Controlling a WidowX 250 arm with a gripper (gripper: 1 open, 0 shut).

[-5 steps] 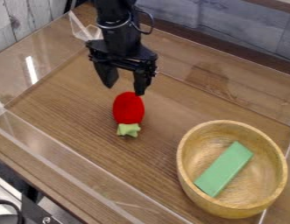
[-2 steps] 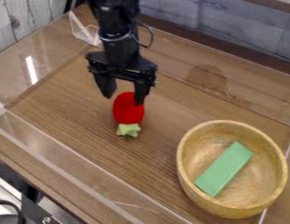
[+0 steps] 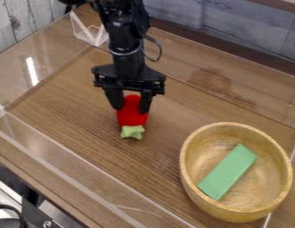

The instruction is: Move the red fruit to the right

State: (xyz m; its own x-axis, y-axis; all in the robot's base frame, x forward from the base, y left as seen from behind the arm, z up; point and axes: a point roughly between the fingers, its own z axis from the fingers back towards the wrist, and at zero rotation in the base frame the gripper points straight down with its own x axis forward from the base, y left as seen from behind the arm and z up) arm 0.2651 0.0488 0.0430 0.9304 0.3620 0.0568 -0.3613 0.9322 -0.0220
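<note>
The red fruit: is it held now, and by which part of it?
The jaws stand around the red fruit at its rounded body; whether they grip it cannot be told.

My view is evenly bright, with soft light apart from a hard streak of glare on the clear panel at the left. I see faint, diffuse shading inside the wooden bowl (image 3: 236,214). The picture is small and slightly soft, so fine detail on the dark gripper (image 3: 129,92) blurs together for me.
</note>
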